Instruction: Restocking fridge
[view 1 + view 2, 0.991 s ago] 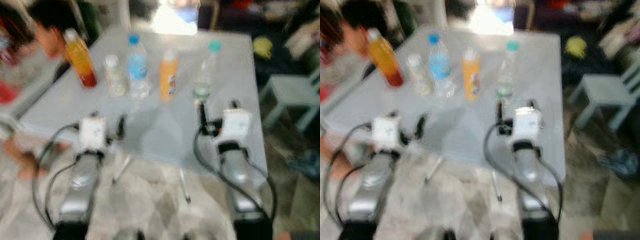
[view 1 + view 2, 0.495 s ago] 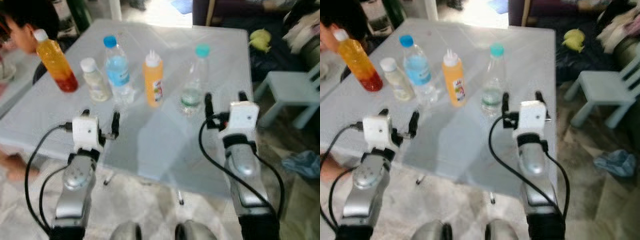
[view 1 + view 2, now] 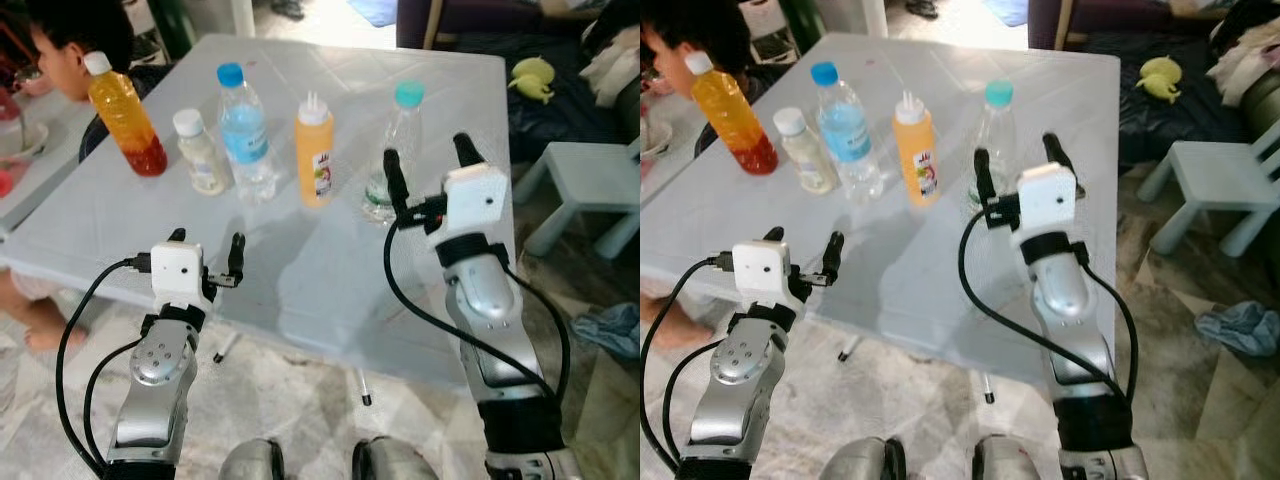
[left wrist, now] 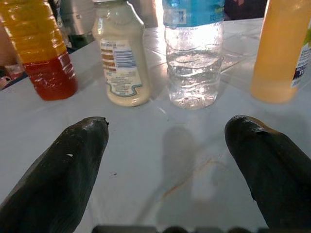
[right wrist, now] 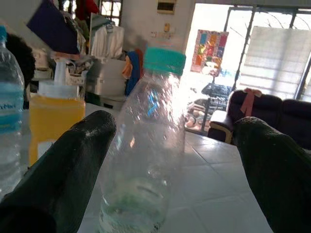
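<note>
Fingers of the right gripper (image 3: 428,168) stand spread wide, just short of the teal-capped clear bottle (image 3: 395,150), which stands nearest them in the row beside the orange squeeze bottle (image 3: 314,148). Nearly empty, it looks light, thin-walled, easily tipped; grasp mid-body. Left gripper (image 3: 208,258) hovers parted, holding nothing, over the smooth pale surface (image 3: 300,290). Behind the clear bottle, a small blue stool (image 3: 590,195) crowds the cluttered room.

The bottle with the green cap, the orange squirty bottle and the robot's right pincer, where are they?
Green-capped bottle (image 3: 405,135), left eye view, on its clear body.
Orange squeeze bottle (image 3: 313,155), left eye view, on its orange body.
Right pincer (image 3: 428,168), left eye view, midway between its open fingertips.
</note>
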{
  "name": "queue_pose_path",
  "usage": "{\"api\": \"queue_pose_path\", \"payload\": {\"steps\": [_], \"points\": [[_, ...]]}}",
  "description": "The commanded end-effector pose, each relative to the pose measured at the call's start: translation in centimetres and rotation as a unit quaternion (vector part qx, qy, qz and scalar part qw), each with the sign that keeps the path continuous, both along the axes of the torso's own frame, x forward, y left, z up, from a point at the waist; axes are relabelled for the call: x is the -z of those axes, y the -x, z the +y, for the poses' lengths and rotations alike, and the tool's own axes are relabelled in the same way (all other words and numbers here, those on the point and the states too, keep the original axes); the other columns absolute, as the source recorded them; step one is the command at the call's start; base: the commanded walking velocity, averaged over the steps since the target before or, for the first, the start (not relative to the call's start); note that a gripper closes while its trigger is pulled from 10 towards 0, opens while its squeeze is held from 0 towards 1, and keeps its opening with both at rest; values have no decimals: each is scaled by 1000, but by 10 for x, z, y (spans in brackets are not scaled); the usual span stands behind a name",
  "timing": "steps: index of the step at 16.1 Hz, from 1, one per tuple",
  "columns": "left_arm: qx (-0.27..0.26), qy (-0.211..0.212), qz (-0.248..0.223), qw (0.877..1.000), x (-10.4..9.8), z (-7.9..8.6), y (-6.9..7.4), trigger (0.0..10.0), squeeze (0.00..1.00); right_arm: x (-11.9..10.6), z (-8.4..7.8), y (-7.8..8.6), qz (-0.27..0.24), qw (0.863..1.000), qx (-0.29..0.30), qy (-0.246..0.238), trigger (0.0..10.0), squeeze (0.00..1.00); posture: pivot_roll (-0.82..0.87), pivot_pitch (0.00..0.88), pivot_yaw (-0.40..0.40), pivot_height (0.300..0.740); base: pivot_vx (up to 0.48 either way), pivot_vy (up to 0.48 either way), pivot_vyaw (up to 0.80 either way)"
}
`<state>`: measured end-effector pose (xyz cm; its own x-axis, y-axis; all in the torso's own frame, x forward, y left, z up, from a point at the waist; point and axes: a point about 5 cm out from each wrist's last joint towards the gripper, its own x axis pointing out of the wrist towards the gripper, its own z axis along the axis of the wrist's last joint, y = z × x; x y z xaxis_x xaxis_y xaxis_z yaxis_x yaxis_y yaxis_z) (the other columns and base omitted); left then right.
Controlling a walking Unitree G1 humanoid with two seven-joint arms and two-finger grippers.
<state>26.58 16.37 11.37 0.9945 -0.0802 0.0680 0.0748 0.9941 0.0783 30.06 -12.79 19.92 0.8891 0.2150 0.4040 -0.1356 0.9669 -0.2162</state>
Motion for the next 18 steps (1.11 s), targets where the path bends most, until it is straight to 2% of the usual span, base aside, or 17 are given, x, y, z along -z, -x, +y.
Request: {"api": "queue_pose_path", "payload": {"steps": [1,3,8,9,10,18], "points": [[-2,-6,-1,1000,-2,3,1,10000,0,-8,3,-3,-14,1000,-13,7,10000,0,5,159,59,740,0,0,0],[5,-7,3,1000,-1,1,1,10000,0,-18,-1,-11,-22,1000,-16,8,10000,0,7,161,60,740,0,0,0],[10,-11,5,1000,-1,0,1,10000,0,-30,4,-27,-25,999,-37,12,10000,0,15,161,60,740,0,0,0],[10,-11,6,1000,-1,0,0,10000,0,-33,7,-30,-23,998,-49,12,2510,0,15,163,59,740,0,0,0],[10,-12,6,1000,-1,0,1,10000,0,-37,10,-34,-24,998,-62,14,0,0,15,163,59,740,0,0,0],[15,-9,9,1000,0,-4,1,10000,0,-47,12,-36,-29,997,-67,25,0,0,9,166,55,740,0,0,0]]}}
